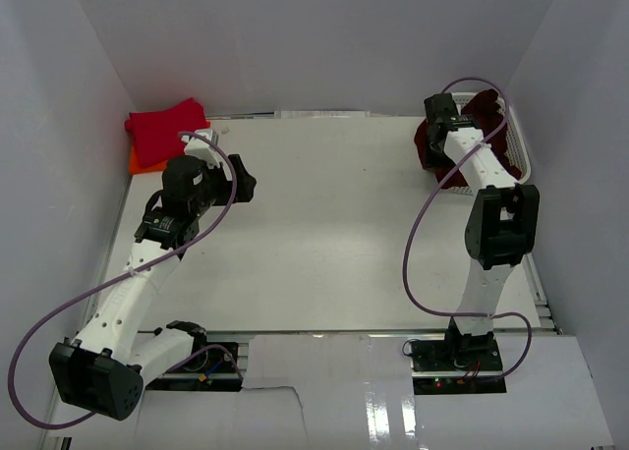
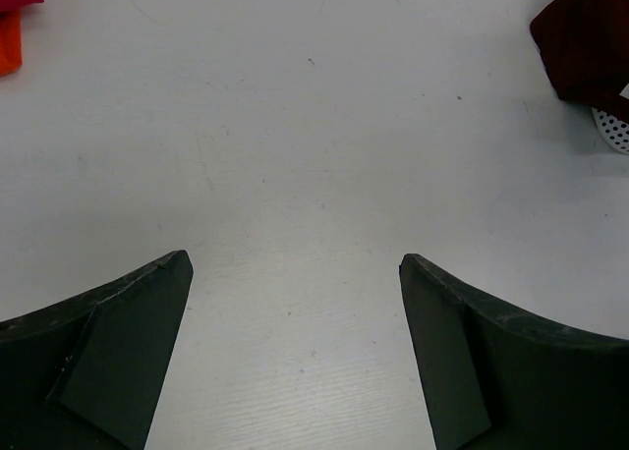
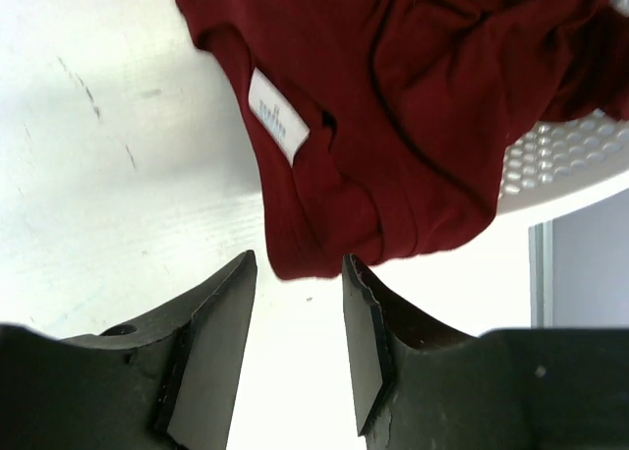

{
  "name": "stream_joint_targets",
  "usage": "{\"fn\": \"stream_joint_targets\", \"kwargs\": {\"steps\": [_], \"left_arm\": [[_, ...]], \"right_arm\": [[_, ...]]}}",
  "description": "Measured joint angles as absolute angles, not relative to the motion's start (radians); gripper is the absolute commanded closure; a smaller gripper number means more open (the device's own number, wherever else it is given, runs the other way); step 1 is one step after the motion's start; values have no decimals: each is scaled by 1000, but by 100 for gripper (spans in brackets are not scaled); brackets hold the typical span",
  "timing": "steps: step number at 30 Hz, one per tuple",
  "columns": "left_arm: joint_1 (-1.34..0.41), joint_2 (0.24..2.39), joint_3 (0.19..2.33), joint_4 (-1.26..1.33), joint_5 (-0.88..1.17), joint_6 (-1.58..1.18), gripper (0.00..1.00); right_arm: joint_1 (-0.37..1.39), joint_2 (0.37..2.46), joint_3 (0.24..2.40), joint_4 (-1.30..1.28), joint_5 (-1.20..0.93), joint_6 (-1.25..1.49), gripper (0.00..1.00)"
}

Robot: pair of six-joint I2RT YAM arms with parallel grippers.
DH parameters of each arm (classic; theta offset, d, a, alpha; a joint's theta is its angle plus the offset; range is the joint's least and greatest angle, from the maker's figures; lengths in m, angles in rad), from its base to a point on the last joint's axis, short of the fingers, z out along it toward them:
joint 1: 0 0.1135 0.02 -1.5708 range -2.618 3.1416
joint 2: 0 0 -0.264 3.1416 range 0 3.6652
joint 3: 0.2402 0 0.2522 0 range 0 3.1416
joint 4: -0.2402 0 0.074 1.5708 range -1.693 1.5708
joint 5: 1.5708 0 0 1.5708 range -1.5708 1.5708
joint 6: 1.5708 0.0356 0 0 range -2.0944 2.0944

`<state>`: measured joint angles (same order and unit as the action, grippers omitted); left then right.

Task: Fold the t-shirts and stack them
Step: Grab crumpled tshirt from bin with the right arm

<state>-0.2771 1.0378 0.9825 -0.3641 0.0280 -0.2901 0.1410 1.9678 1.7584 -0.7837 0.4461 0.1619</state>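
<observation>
One crumpled maroon t-shirt (image 3: 423, 96), perforated white basket (image 3: 562, 158), smooth white table (image 3: 98, 185)

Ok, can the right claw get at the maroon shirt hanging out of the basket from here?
Probably yes: the maroon shirt spills over the basket and its hem hangs right at the right claw, jaws parted, nothing between.

Three t-shirts (image 1: 164, 126), one mesh basket (image 1: 521, 155), two arms (image 1: 128, 283)

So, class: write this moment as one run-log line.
left jaws: open, empty | right jaws: apart at dark maroon cloth t-shirt hanging from white mesh basket | crimson t-shirt on orange t-shirt
</observation>
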Motion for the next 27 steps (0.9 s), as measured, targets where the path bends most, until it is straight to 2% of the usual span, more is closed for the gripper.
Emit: {"fn": "stream_joint_targets", "kwargs": {"steps": [7, 18, 25, 27], "left_arm": [[-277, 1037, 977, -365, 34, -290, 2], [-277, 1032, 976, -364, 35, -289, 2], [-277, 1032, 976, -364, 35, -289, 2], [-277, 1032, 976, -364, 35, -289, 2]], "right_arm": [[151, 1941, 1686, -788, 450, 178, 52], [152, 1948, 1679, -789, 539, 179, 55], [152, 1995, 1679, -788, 575, 178, 53], [152, 2011, 1679, -787, 577, 177, 57]]}}
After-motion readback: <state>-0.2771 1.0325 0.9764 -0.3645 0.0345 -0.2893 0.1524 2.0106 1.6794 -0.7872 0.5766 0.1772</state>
